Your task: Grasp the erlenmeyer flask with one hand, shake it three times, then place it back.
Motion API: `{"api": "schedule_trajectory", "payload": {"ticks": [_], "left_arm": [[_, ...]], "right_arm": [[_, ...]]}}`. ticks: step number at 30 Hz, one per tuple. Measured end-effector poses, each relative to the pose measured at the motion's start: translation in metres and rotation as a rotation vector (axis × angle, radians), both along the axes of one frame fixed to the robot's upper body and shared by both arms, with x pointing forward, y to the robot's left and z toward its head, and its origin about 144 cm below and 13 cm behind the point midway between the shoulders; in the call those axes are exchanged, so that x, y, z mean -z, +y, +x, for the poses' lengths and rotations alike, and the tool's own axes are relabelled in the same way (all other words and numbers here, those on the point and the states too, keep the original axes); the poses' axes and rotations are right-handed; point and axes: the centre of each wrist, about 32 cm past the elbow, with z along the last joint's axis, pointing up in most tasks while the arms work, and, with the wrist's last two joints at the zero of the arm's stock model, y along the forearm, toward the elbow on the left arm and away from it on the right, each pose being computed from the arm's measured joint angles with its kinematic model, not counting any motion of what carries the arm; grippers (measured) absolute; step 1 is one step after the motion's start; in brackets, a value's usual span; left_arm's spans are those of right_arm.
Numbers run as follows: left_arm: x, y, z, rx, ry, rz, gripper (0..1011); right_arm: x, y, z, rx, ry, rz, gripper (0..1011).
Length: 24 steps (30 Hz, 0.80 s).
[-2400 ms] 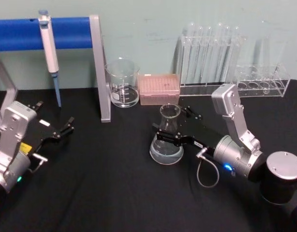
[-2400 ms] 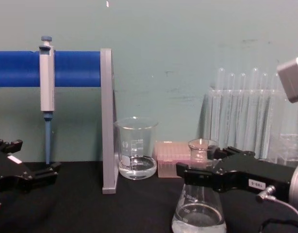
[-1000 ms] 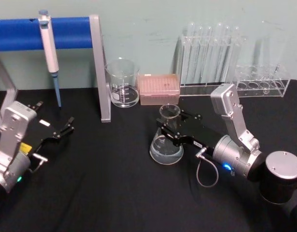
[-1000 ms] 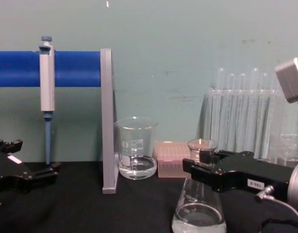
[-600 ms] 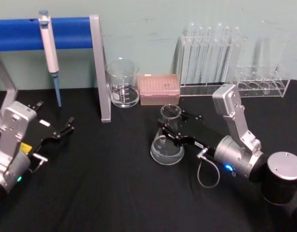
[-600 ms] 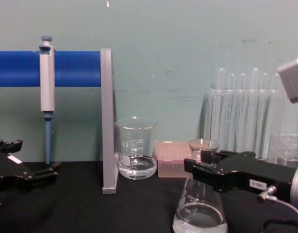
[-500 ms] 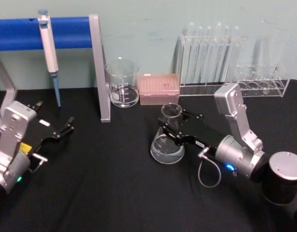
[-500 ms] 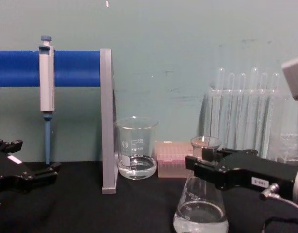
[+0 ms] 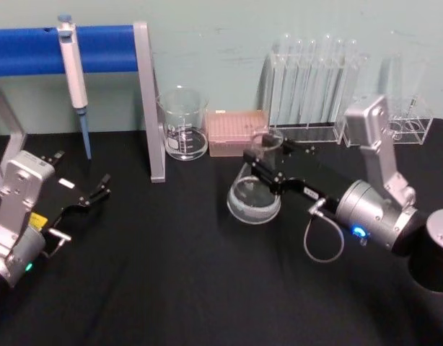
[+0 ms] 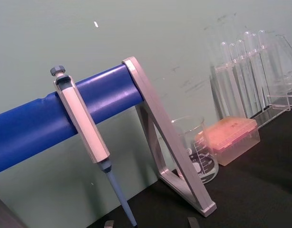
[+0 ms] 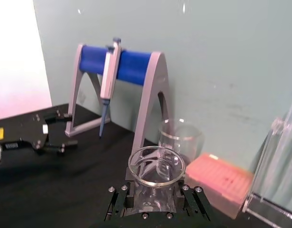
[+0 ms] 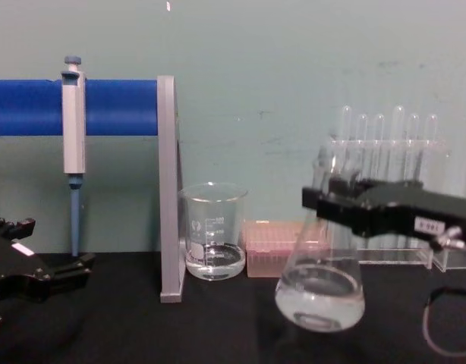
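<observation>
- Right gripper [image 9: 260, 163], black with a small white label, is clenched around the narrow neck of the erlenmeyer flask [image 9: 254, 199]; we see one jaw on each side of the glass.
- From the chest view, the same gripper [image 12: 333, 202] reaches in from the right and grips the flask [image 12: 320, 292] just below its flared mouth.
- We find the flask to the right of the beaker [image 9: 182, 124] and nearer the robot than the beaker, apart from it.
- Its wide base looks raised off the black table [image 9: 171, 281] and a little tilted; a shallow pool of clear liquid lies in the bottom.
- In the right wrist view we look down on the open mouth of the flask [image 11: 156, 165], with the gripper's fingers [image 11: 118, 195] pressed against the neck below it.
- Just right of the beaker sits a pink tip box [image 9: 237, 132], behind the held flask.
- Farther right of the beaker stands a clear rack of test tubes [image 9: 312, 79] against the wall.
- Just left of the beaker rises the grey leg of a stand with a blue bar [image 9: 34, 49], and a pipette [image 9: 72, 68] hangs from that bar.
- Well left of the beaker, and nearer the robot, the left gripper [image 9: 91, 196] rests low over the table with its jaws spread and nothing between them.
</observation>
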Motion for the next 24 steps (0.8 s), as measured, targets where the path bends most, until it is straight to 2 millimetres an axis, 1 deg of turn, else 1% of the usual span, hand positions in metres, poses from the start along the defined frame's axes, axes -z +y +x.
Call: {"api": "schedule_trajectory", "payload": {"ticks": [8,9,13,24], "left_arm": [[0.0,0.0,0.0,0.0,0.0,0.0,1001],[0.0,0.0,0.0,0.0,0.0,0.0,1001],[0.0,0.0,0.0,0.0,0.0,0.0,1001],[0.0,0.0,0.0,0.0,0.0,0.0,1001]], "right_arm": [[-0.028,-0.005,-0.007,0.005,-0.048,0.013,450],[-0.028,-0.005,-0.007,0.005,-0.048,0.013,450],[-0.038,-0.007,-0.009,0.007,-0.063,0.007,450],[-0.045,-0.01,-0.009,0.016,-0.061,-0.007,450]]}}
